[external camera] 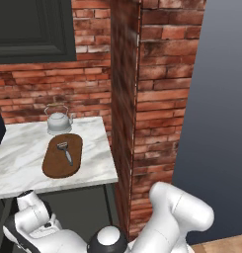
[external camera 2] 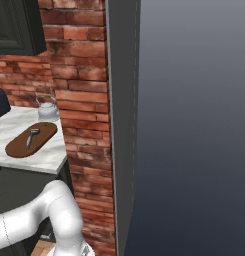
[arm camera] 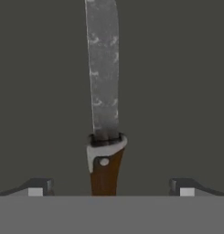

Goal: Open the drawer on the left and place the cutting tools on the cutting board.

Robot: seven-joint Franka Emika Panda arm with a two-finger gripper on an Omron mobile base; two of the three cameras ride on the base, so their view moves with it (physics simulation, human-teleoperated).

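So the gripper (arm camera: 111,187) has its fingers spread wide on either side of the knife (arm camera: 103,114), not touching it. The knife lies flat on the drawer's (arm camera: 177,91) dark floor. The peeler (external camera: 65,151) sits on the cutting board (external camera: 56,165) just in front of the kettle (external camera: 59,121).

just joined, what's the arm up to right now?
Halfway through moving cutting tools onto the cutting board. The peeler already lies on the board, beside the kettle on the marble counter. In the hand view the open pincer hangs over the knife, which lies on a dark grey surface, fingertips on either side of its brown handle, not gripping.
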